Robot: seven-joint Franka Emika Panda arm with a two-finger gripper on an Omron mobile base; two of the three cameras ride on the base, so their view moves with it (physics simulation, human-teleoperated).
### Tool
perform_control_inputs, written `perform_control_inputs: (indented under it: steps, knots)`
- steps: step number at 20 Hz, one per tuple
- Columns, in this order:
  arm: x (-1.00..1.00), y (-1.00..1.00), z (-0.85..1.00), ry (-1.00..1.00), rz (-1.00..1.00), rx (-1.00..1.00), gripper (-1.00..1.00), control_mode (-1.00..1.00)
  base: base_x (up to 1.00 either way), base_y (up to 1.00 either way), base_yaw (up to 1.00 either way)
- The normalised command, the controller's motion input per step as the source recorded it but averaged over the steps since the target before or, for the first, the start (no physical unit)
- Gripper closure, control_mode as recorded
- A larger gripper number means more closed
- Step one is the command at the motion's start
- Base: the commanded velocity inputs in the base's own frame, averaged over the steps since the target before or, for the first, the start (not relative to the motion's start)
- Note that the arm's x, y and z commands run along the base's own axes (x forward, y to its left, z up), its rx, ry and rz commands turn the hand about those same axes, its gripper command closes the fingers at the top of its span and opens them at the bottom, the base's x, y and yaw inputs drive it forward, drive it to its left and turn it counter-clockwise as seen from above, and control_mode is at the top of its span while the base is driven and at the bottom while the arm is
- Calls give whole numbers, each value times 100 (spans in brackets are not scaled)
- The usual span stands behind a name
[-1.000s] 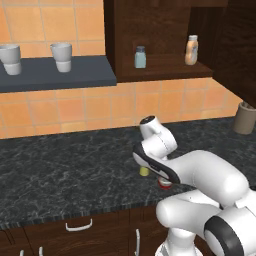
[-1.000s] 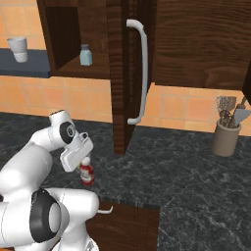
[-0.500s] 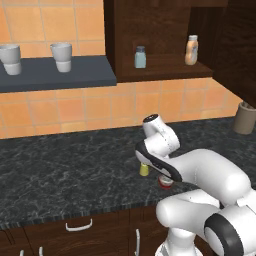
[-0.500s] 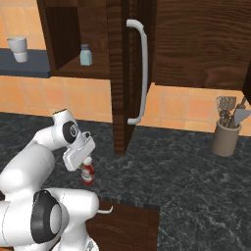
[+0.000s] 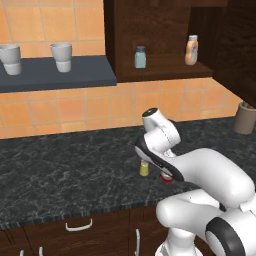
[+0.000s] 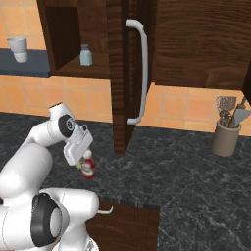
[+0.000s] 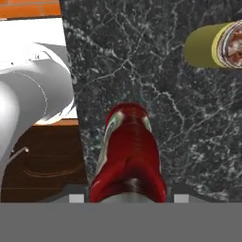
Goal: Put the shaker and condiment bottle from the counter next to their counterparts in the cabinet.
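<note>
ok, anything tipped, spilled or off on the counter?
Nothing stands out. The gripper is closed around the upright red bottle, and the yellow shaker stands upright beside it on the counter. No spill.

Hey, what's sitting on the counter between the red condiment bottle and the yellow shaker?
Nothing: in the hand view, only bare black counter lies between the red condiment bottle and the yellow shaker.
</note>
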Motion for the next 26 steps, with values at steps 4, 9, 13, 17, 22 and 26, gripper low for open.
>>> perform_control_inputs:
  steps: [4, 9, 13, 17, 22, 26]
  knots:
    - [0, 0, 74, 0, 21, -8, 100, -100, 0, 0, 0]
    - [0, 0, 72, 0, 14, -5, 100, -100, 0, 0, 0]
    - [0, 0, 86, -4, 12, -2, 100, -100, 0, 0, 0]
    - [0, 0, 88, -8, 11, -2, 100, -100, 0, 0, 0]
    - [0, 0, 74, -8, 10, -4, 100, -100, 0, 0, 0]
    - [-5, 0, 73, -11, 8, -4, 100, -100, 0, 0, 0]
